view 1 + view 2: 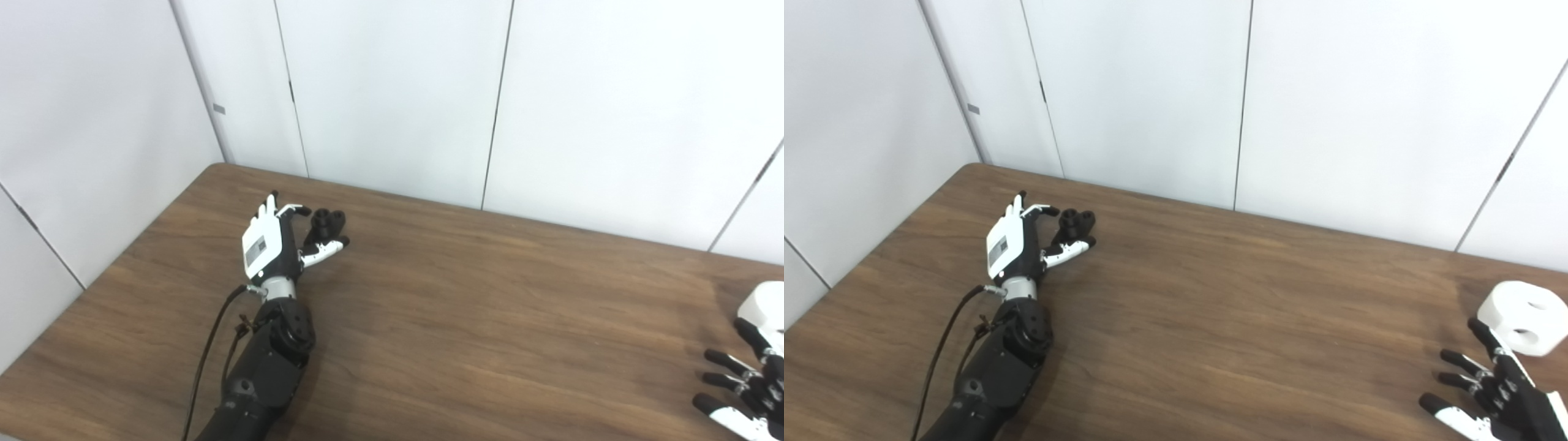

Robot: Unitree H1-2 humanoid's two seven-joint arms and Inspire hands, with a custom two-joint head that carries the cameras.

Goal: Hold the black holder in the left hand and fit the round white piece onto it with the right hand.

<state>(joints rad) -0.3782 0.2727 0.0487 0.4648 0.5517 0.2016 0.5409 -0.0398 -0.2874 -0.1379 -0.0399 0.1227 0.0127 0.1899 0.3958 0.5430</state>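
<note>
The black holder (328,224) stands on the table at the far left. My left hand (269,245) lies beside it, white back up. Its fingers (293,211) reach toward the holder's far side and its thumb (326,247) lies along the near side. The hand looks open, cupped around the holder rather than closed on it. The round white piece (1524,316), a short cylinder with holes, sits near the table's right edge. My right hand (1488,392) is at the bottom right, open with fingers spread, one fingertip close to the white piece.
The brown wooden table (1213,331) has white wall panels behind it and on the left. A black cable (205,361) hangs along my left forearm.
</note>
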